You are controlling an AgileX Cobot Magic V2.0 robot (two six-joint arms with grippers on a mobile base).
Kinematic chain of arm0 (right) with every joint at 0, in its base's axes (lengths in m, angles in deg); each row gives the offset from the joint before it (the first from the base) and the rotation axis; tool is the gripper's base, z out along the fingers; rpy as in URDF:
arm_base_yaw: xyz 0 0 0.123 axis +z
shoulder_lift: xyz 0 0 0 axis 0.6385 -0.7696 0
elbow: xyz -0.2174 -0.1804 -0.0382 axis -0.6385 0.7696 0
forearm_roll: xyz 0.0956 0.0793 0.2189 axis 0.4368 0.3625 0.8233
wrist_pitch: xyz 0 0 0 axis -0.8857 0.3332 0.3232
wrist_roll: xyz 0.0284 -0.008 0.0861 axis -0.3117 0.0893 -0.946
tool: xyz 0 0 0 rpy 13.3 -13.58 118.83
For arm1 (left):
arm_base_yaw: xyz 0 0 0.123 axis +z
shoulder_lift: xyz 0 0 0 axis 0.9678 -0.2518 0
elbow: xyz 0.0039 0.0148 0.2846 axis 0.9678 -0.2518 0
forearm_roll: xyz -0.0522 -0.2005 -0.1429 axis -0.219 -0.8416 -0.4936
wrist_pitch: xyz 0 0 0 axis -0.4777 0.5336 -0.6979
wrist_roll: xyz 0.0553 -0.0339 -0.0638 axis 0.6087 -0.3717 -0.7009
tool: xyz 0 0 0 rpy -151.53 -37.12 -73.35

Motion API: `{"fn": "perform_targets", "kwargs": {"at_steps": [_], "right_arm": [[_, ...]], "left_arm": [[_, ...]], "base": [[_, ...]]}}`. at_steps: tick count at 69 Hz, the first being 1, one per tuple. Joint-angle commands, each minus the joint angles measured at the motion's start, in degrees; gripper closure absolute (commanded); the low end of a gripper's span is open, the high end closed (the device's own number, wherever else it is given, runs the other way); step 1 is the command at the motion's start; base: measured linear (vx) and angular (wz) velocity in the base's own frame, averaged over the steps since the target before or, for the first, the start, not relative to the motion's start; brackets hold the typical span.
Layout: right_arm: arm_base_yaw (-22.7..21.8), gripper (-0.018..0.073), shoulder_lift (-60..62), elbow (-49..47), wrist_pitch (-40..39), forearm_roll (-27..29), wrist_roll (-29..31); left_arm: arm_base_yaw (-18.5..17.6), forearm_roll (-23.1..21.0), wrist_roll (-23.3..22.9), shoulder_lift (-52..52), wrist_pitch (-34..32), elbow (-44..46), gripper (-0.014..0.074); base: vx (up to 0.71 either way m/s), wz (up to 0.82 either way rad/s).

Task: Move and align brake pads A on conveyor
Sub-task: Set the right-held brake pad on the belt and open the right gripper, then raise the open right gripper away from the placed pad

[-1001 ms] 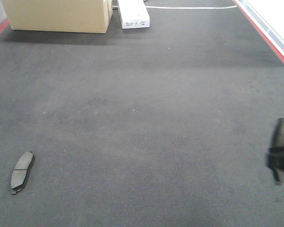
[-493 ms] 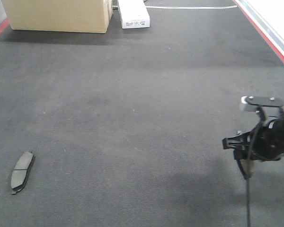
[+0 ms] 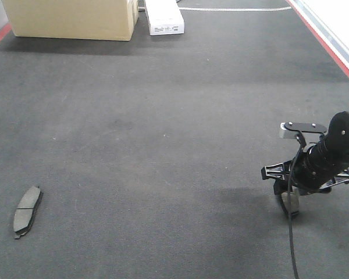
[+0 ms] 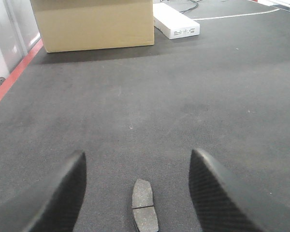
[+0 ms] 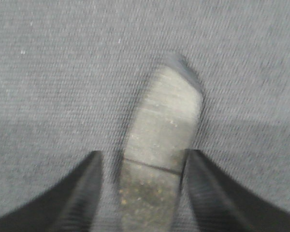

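Right hand (image 5: 142,162) clamps pad (image 5: 164,111) edgewise | stiff, likely heavy, hold mid-length | left hand (image 4: 137,162) open, empty, second pad (image 4: 144,205) just ahead

Black robot arm and textured gripper fingers

The right arm (image 3: 331,154) is matte black with a ribbed-looking section, a flat black bracket (image 3: 302,127) tipped in silver, and a thin black cable (image 3: 289,238). The left fingers (image 4: 63,193) are black and finely dimpled, while the right fingers (image 5: 208,193) are black and ridged.
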Motion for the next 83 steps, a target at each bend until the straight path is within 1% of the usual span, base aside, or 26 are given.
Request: {"fn": "perform_targets", "kwargs": {"at_steps": [1, 16, 27, 38, 45, 69, 83], "right_arm": [[-0.20, 0.0079, 3.50, -1.72, -1.48, -1.28, 0.15], [-0.20, 0.0076, 13.08, -1.05, 0.06, -4.10, 0.94], [-0.20, 0.0076, 24.75, 3.37, -2.81, -5.73, 1.70], [-0.20, 0.0076, 36.06, 8.97, -4.65, -5.95, 2.67], [-0.12, 0.0076, 44.04, 12.37, -5.22, -4.98, 3.36], [-0.12, 0.0076, 70.44, 21.99, -5.64, 1.91, 11.08], [-0.19, 0.0076, 81.83, 24.80, -5.64, 4.26, 11.33]], "left_arm": [[-0.16, -0.62, 0.03, -0.54, -4.09, 1.36, 0.0164], [-0.16, -0.62, 0.03, -0.54, -4.09, 1.36, 0.0164], [-0.16, -0.62, 0.03, -0.54, -4.09, 1.36, 0.0164], [-0.16, -0.62, 0.03, -0.54, -4.09, 1.36, 0.0164], [-0.16, -0.62, 0.03, -0.54, -4.09, 1.36, 0.0164], [-0.16, -0.62, 0.03, -0.54, -4.09, 1.36, 0.0164], [-0.16, -0.62, 0.03, -0.54, -4.09, 1.36, 0.0164]], "base": [[0.00, 0.00], [0.00, 0.00], [0.00, 0.00], [0.00, 0.00], [0.00, 0.00], [0.00, 0.00], [0.00, 0.00]]}}
